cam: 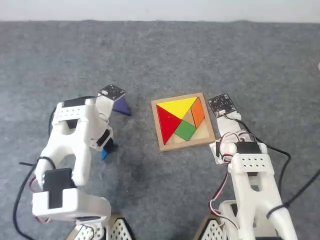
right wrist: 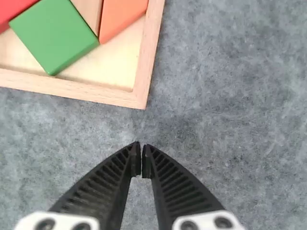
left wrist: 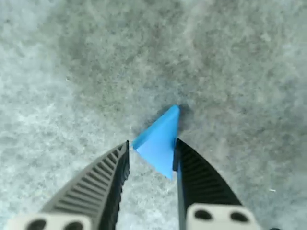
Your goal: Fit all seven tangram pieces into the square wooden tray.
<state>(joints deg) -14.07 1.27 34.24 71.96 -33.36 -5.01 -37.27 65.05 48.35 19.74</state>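
The square wooden tray [cam: 185, 145] lies mid-table and holds a yellow triangle [cam: 177, 106], a red triangle [cam: 166, 123], an orange piece [cam: 198, 112] and a green square [cam: 185, 130]. Bare wood shows along the tray's near right corner. My left gripper [left wrist: 152, 146] is low over the carpet, its fingers closing around a light blue triangle [left wrist: 160, 139], which sits left of the tray [cam: 104, 153]. A dark blue triangle [cam: 122, 106] lies farther back. My right gripper [right wrist: 141, 149] is shut and empty, just outside the tray's corner [right wrist: 148, 48], near the green square [right wrist: 53, 33].
Grey carpet covers the whole table. The left arm's body [cam: 75, 145] stands over the left side, and the right arm [cam: 250, 170] sits close beside the tray's near right corner. Open carpet stretches behind the tray.
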